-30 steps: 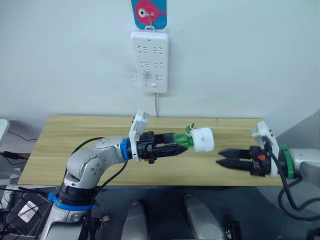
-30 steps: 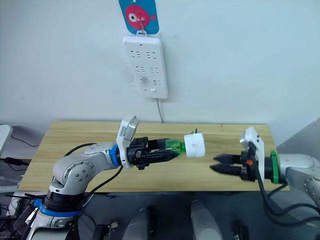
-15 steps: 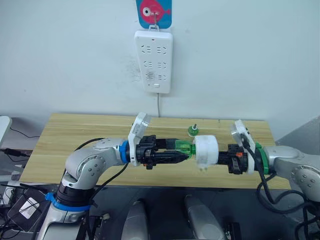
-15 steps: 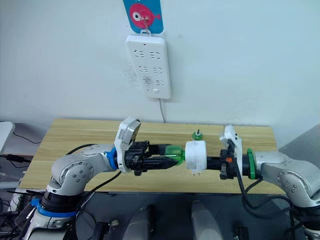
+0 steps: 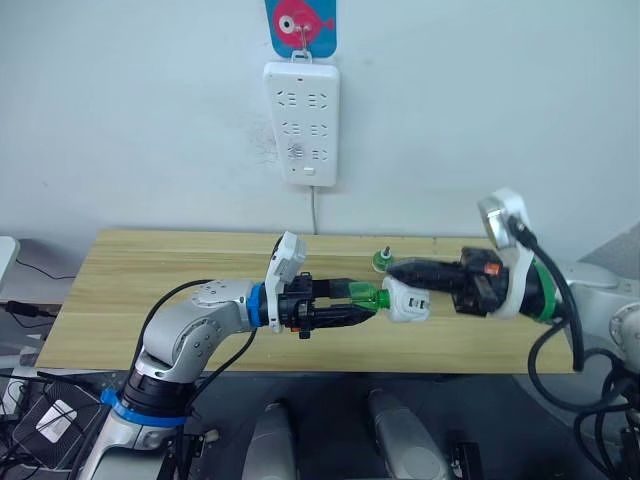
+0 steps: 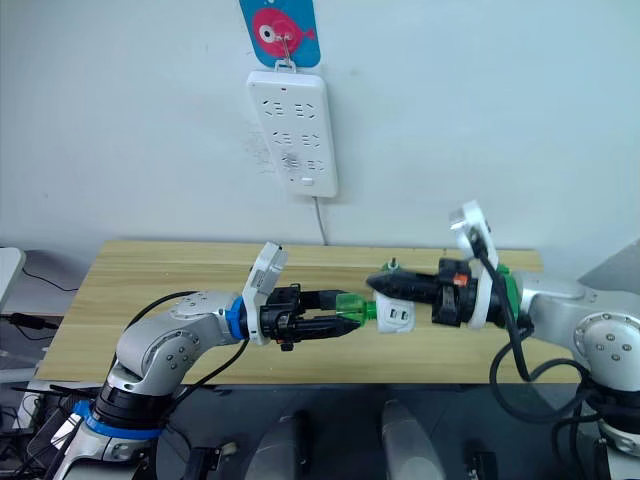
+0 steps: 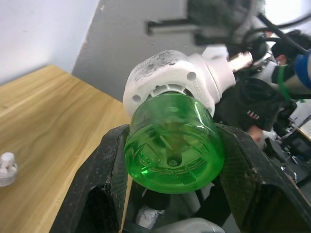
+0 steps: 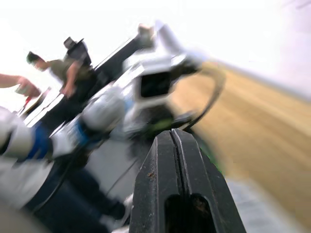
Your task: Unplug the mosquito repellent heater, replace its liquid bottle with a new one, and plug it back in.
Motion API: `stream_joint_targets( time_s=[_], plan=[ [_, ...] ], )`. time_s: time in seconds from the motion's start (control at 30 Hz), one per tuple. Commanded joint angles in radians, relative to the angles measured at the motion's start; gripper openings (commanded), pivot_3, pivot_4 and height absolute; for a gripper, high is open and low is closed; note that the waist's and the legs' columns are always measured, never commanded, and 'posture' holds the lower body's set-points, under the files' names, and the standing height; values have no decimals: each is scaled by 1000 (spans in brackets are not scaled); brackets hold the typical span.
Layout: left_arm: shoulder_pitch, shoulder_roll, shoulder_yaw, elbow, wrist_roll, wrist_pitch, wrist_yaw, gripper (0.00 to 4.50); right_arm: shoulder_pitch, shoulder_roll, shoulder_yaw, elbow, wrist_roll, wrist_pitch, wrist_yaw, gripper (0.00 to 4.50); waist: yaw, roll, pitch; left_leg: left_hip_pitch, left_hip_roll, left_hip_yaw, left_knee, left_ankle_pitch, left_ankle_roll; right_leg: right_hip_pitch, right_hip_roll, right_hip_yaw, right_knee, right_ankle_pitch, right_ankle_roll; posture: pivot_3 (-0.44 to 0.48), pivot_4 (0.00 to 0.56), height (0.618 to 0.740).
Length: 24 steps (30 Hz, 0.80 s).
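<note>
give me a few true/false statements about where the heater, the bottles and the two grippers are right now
1. The left gripper is shut on the green bottle. True.
2. The mosquito repellent heater is plugged into the power strip. False: it is in the air between the two arms, on the held bottle's end.
3. A second green bottle stands on the table. True.
4. The right gripper is far from the heater. False: its fingertips are at the heater.
5. The power strip lies on the table. False: it hangs on the wall.
</note>
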Motion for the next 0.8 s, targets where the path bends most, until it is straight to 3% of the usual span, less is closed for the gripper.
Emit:
stream_joint_targets(
  time_s=[0.03,0.17,0.3,0.8],
  plan=[
    [9,13,0,-58,-41,18,-36,2279,-14,20,-14,37,-79,-37,-46,0,0,0,0,0,0,0,0,0,0,0,0,0,0,0,0,-246,258,736],
    [8,11,13,-75,-71,43,-32,2279,41,19,69,42,-265,-70,-14,0,1,0,0,0,0,0,-1,0,0,-1,0,0,0,0,0,-242,259,736],
    [3,8,17,-82,-72,40,-22,2279,99,-2,109,-1,-344,-84,65,0,2,0,0,0,0,0,-1,0,0,-1,0,0,0,0,0,-238,258,736],
    [-10,-56,37,-38,-30,-46,29,2279,152,-24,79,-123,-359,-63,141,0,2,0,0,0,0,0,0,0,0,0,0,0,0,0,0,-246,258,736]
  ],
)
